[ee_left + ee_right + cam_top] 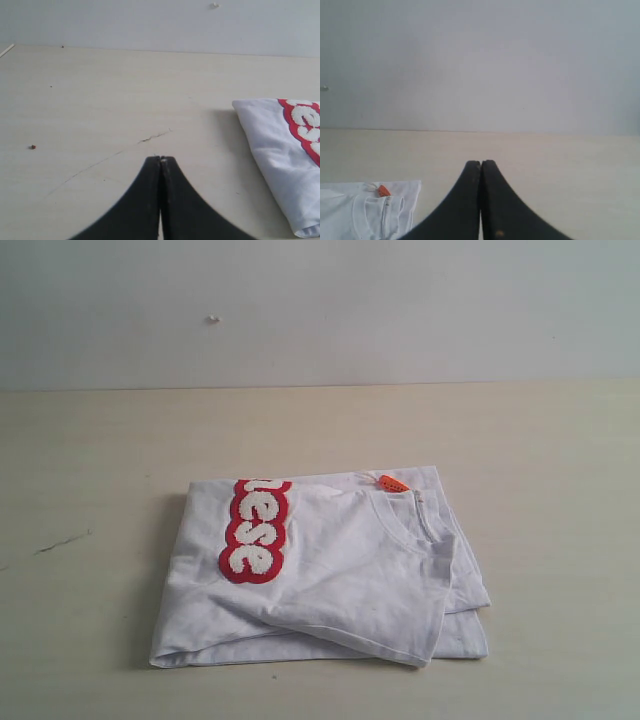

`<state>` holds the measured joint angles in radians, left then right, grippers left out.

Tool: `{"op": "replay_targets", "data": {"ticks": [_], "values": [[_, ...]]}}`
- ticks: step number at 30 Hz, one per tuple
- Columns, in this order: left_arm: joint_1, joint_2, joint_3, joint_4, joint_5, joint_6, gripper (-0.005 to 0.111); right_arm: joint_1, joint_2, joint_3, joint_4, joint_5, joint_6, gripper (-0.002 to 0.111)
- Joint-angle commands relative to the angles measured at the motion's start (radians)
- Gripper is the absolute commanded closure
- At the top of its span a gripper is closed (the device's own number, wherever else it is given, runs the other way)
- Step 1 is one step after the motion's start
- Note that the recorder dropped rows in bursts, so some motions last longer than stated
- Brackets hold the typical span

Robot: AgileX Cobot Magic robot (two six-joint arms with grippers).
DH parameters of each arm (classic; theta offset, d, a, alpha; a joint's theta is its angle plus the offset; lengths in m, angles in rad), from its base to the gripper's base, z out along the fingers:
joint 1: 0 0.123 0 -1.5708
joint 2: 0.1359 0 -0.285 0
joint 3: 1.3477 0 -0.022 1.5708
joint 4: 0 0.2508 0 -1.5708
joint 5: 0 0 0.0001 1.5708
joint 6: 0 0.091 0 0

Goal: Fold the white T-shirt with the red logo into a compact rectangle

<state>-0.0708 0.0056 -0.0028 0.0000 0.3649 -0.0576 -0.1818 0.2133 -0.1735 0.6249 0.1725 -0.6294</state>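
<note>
Here we see the white T-shirt (330, 580) lying folded near the middle of the pale wooden surface (100, 440), a rough rectangle whose edges do not line up. Several layers stick out unevenly at its right front corner, and a flap of fabric with a hemmed edge lies slanted across the top. The red logo (255, 530) runs as a strip along the left part of the bundle: fuzzy white letters with a thick red outline, of which we can read "ese" before the far end disappears at a fold. The ribbed collar (400, 525) curves on the right half, with the small orange tag (392, 483) at the far edge just beside it.

The left tool (161, 159) has its two black fingers pressed together, gripping nothing, above bare surface and apart from the shirt's corner. The right tool (480, 162) is likewise closed and empty, off to the shirt's collar side. A thin dark scratch (62, 541) marks the surface left of the shirt.
</note>
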Motion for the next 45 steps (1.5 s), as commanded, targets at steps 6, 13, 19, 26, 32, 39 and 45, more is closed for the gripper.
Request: {"op": "replay_targets", "data": {"ticks": [6,13,19,26,32,39,45], "values": [[0.002,-0.006,0.003,-0.012,-0.01,-0.001,0.107,-0.063,-0.133,0.084,0.003,-0.024,0.031,0.108],[0.002,-0.006,0.003,-0.012,-0.01,-0.001,0.107,-0.063,-0.133,0.084,0.003,-0.074,0.105,0.108],[0.002,-0.006,0.003,-0.012,-0.01,-0.001,0.107,-0.063,-0.133,0.084,-0.101,-0.106,0.217,0.108],[0.002,-0.006,0.003,-0.012,-0.01,-0.001,0.107,-0.063,-0.149,0.084,-0.564,-0.107,0.629,0.108],[0.002,-0.006,0.003,-0.012,-0.01,-0.001,0.107,-0.063,-0.149,0.089,-0.643,0.004,0.705,0.108],[0.002,-0.006,0.003,-0.012,-0.01,-0.001,0.107,-0.077,-0.197,0.098,-0.654,0.12,0.7,0.108],[0.002,-0.006,0.003,-0.012,-0.01,-0.001,0.107,-0.077,-0.213,0.098,-0.647,0.2,0.656,0.108]]}}
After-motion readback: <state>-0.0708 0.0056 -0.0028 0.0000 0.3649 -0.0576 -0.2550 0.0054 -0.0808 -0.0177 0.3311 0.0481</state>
